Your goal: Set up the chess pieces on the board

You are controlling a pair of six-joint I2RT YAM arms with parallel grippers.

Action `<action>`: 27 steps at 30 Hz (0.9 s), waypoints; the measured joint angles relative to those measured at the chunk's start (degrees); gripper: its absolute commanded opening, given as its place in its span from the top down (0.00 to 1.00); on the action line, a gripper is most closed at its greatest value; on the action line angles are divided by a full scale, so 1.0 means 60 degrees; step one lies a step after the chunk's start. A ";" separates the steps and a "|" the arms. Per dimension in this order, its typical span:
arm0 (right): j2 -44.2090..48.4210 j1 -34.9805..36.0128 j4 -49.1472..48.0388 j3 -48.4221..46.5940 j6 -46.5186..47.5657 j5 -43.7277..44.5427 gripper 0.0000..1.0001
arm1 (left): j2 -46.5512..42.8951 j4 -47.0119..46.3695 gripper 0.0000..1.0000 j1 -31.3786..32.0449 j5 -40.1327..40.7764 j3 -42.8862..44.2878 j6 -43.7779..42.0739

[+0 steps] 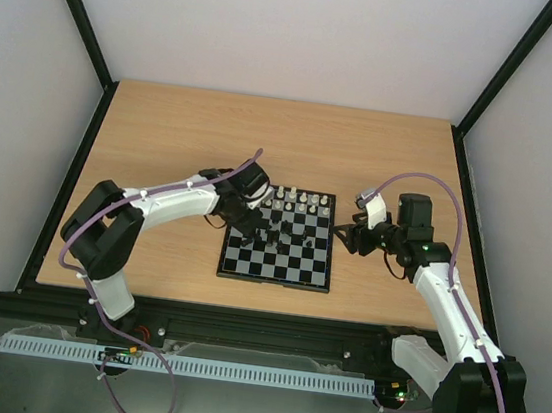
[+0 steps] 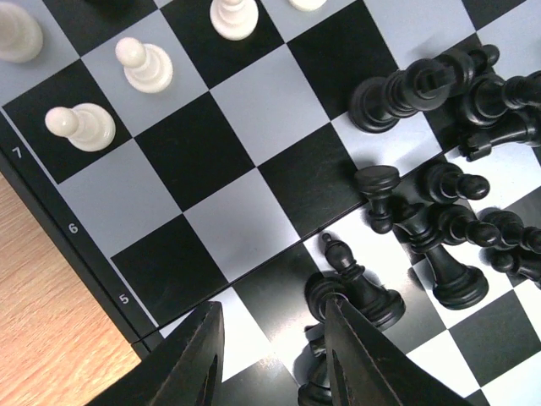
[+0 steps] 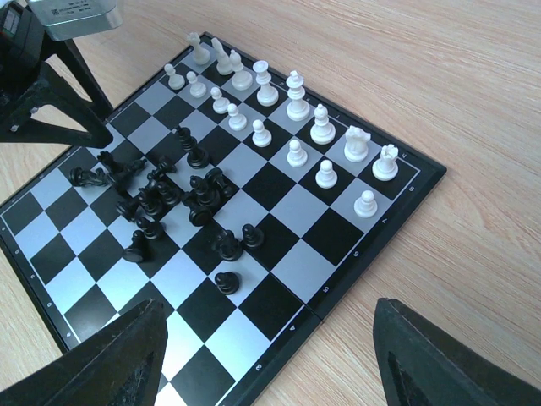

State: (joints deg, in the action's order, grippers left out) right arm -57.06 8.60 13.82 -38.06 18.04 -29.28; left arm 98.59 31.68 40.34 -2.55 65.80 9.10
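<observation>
Board (image 1: 276,267) flat on bench (image 1: 164,132), centred between the two arms, toward the edge where they are mounted. Counted: one board, two tools.

White pieces (image 3: 296,97): sixteen counted, all upright. Set in two straight rows of eight along the board's far edge, one per square. Taller figures in the outer row, eight pawns in the row just inside it.

Black pieces (image 3: 199,190): bunched in a loose heap about mid-board. Several touching, some on their sides, others upright. Exact number not countable within the heap. Lone black piece (image 3: 224,282) upright on its own square, apart from the heap, on the side away from the white rows.

Left tool (image 2: 270,304): low over the edge of the heap, fingers parted, board squares visible in the gap, nothing gripped. One upright black figure just beside a finger; contact not determinable.

Right tool (image 3: 270,303): at the board's right edge, above rim and bench, fingers spread wide, nothing held.
</observation>
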 measured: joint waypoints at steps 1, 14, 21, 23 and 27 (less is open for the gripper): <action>-0.0004 0.0004 0.0000 0.0000 0.0004 0.0004 0.32 | 0.0004 -0.0033 0.64 -0.0044 -0.0087 -0.0036 -0.0004; -0.0004 0.0073 0.0000 0.0000 0.0131 0.0044 0.32 | 0.0222 -0.0259 0.70 -0.0084 -0.0856 -0.0055 -0.0033; -0.0004 0.0120 0.0000 0.0000 0.0153 0.0076 0.32 | 0.0481 -0.0240 0.77 -0.0084 -0.0903 -0.0055 -0.0062; -0.0004 0.0127 0.0000 0.0000 0.0160 0.0080 0.32 | 0.0488 -0.0240 0.79 -0.0084 -0.0903 -0.0055 -0.0073; -0.0015 0.0135 0.0004 0.0000 0.0175 0.0098 0.32 | 0.0488 -0.0237 0.84 -0.0084 -0.0900 -0.0055 -0.0095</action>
State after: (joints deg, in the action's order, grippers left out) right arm -57.14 9.41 13.85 -38.06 19.09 -28.69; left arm 101.51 30.26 39.83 -7.94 65.47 8.54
